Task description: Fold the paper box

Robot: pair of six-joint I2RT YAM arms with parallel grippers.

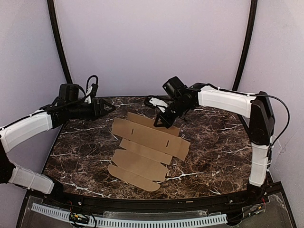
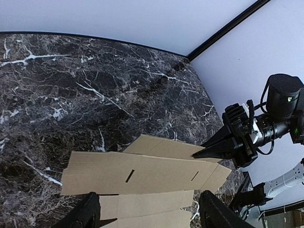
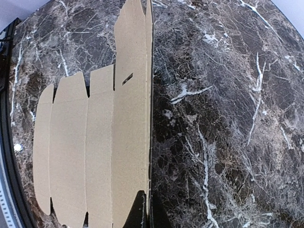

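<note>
I judge the job barely begun. The paper box [image 1: 145,152] is a die-cut sheet lying about the middle of the bench [image 1: 218,156]. It sits askew, its long panels running from the left side towards the right edge. The scalloped tabs [image 1: 133,178] point at the near edge, and the far flap [image 2: 164,148] faces the back edge. The wide panel is raised, nothing is tucked, and both its slots [image 2: 129,175] are bare.

My right gripper [image 1: 164,122] is at the far edge of the sheet, nearer its right end. From the left wrist camera its fingertips meet in a point on the rim of that far flap, so I read it as clamped on the card. That flap looks tilted up a little along its crease. In the right wrist view it shows almost edge-on, which fits, though I cannot say how high it has lifted.

My left gripper [image 1: 108,106] hovers towards the far left corner of the bench, apart from the sheet and holding nothing. Its fingers [image 2: 88,213] are spread wide, with the card showing between them.

What remains, as I see it, is nearly everything. The far flap must go over, then the other long panels must be creased up in turn. After that the side flaps come in and the tabs go home in the slots.
</note>
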